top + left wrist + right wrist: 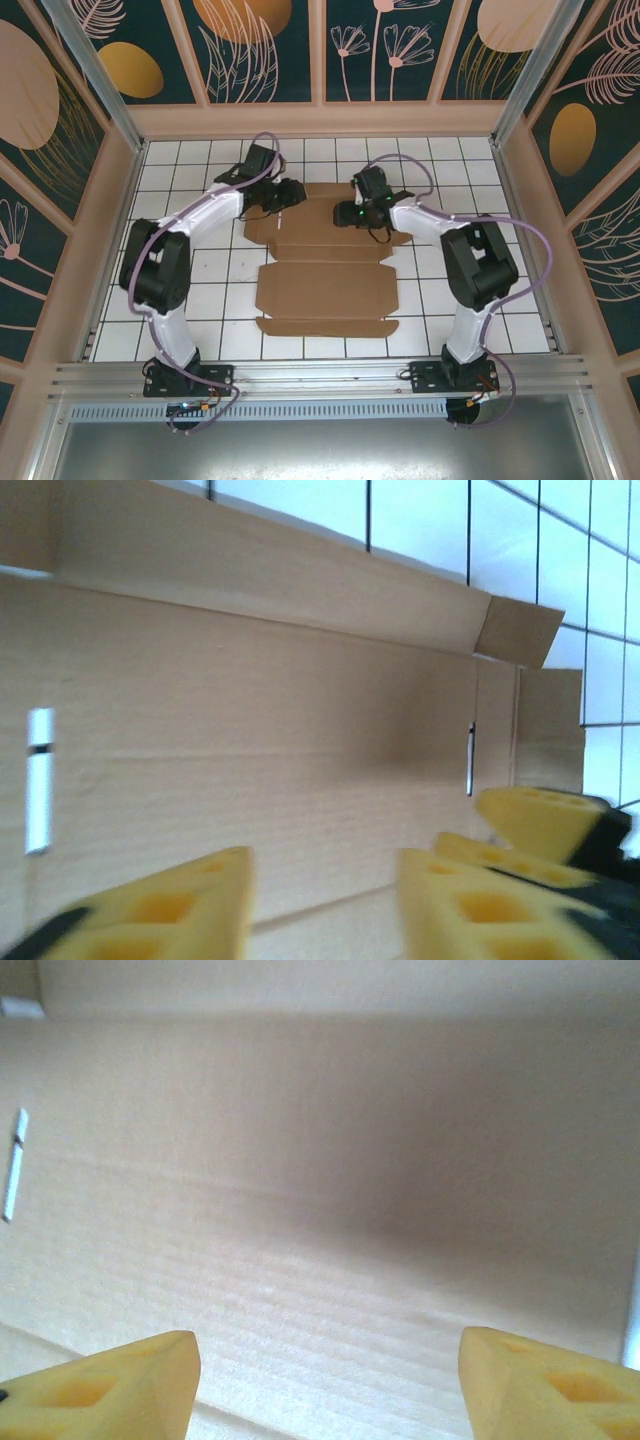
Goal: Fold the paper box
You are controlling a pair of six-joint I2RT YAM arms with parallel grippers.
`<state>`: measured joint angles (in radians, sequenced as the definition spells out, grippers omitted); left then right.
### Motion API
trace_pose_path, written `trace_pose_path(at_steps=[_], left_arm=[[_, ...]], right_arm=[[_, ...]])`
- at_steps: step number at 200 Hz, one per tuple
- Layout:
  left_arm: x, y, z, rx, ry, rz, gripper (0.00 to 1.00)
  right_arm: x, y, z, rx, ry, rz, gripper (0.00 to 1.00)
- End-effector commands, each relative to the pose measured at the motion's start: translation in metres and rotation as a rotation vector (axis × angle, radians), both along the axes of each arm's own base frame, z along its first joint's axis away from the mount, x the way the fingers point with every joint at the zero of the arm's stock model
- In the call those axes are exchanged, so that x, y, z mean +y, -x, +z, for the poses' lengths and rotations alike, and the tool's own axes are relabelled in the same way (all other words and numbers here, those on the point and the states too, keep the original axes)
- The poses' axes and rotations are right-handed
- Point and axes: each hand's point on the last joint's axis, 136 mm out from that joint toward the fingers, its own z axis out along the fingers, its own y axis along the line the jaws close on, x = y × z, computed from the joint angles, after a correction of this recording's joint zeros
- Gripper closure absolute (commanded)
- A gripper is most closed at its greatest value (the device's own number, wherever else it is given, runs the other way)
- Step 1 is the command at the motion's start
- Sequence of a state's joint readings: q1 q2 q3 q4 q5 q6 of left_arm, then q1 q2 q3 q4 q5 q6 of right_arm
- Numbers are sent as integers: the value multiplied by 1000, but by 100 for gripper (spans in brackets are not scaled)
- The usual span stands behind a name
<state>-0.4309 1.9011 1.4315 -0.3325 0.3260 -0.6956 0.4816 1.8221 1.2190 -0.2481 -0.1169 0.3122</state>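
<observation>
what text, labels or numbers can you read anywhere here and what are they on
None to read: the box is plain, unprinted brown cardboard, and the wall panels carry only leaf and flower patterns.

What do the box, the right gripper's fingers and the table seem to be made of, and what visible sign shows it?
The box looks like brown corrugated cardboard, matte: faint parallel ribbing, cut slots. The right gripper's fingers look like yellow matte plastic or foam, with recessed pockets. The table is white with dark grid lines: tiles or a print, unclear.
</observation>
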Motion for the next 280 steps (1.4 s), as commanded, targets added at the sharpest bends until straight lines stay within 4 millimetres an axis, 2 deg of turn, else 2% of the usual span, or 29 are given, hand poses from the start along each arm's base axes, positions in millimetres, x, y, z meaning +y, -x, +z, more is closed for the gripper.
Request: trace_pose_path(at_steps=[1, 8, 16, 36, 61, 78, 86, 111, 133, 165, 197, 231, 254, 280], left_arm=[[-26, -11, -12, 25, 62, -26, 81], [-31, -14, -20, 38, 79, -27, 92], [-35, -16, -28, 48, 97, -30, 100], [-42, -19, -47, 75, 118, -37, 100], [-39, -20, -72, 109, 86, -19, 100], [-37, -19, -88, 140, 70, -4, 100], [-36, -19, -93, 152, 67, 3, 100], [-32, -17, -107, 171, 45, 19, 100], [-33, -16, -114, 187, 49, 21, 100], [-32, -13, -123, 210, 60, 32, 100], [-32, -13, -121, 208, 66, 29, 100], [-31, -14, -121, 208, 70, 31, 100], [-30, -14, -122, 212, 71, 31, 100], [-30, -14, -122, 214, 74, 34, 100]], right_arm=[[-34, -4, 23, -21, 10, -38, 32], [-51, -8, 22, -11, 32, -77, 33], [-70, -11, 19, 14, 52, -118, 33], [-111, -15, 13, 37, 111, -200, 30], [-153, -18, 6, 43, 220, -276, 23], [-166, -17, -7, 81, 238, -281, 23], [-167, -17, -13, 92, 229, -271, 24], [-145, -11, -29, 153, 91, -163, 29], [-127, -5, -42, 213, -8, -89, 29], [-120, -1, -55, 259, -147, -81, 31], [-114, 5, -51, 261, -384, -75, 40], [-99, 13, -47, 274, -532, -23, 51], [-95, 13, -49, 289, -561, -16, 66], [-98, 11, -39, 253, -544, -25, 75]])
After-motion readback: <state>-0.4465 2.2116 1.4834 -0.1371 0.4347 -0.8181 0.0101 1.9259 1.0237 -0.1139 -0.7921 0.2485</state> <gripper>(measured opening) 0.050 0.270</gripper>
